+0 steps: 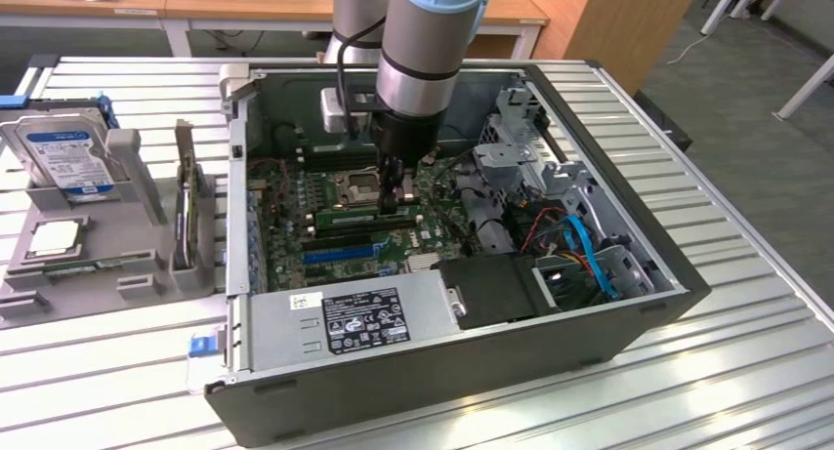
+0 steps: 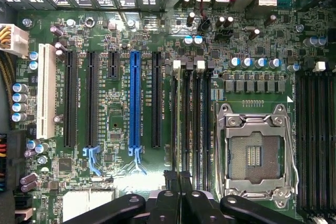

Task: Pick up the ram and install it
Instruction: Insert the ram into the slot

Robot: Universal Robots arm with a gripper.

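Standing edgewise beside the CPU socket (image 2: pixel 254 153), the ram (image 1: pixel 354 217); hand (image 1: pixel 391 204) pinched together, directly over its top edge.

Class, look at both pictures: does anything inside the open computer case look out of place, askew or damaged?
Nothing looks damaged or askew. The ram lies straight along its slot, held by the hand. The one oddity is the CPU socket: it sits empty, pins bare.
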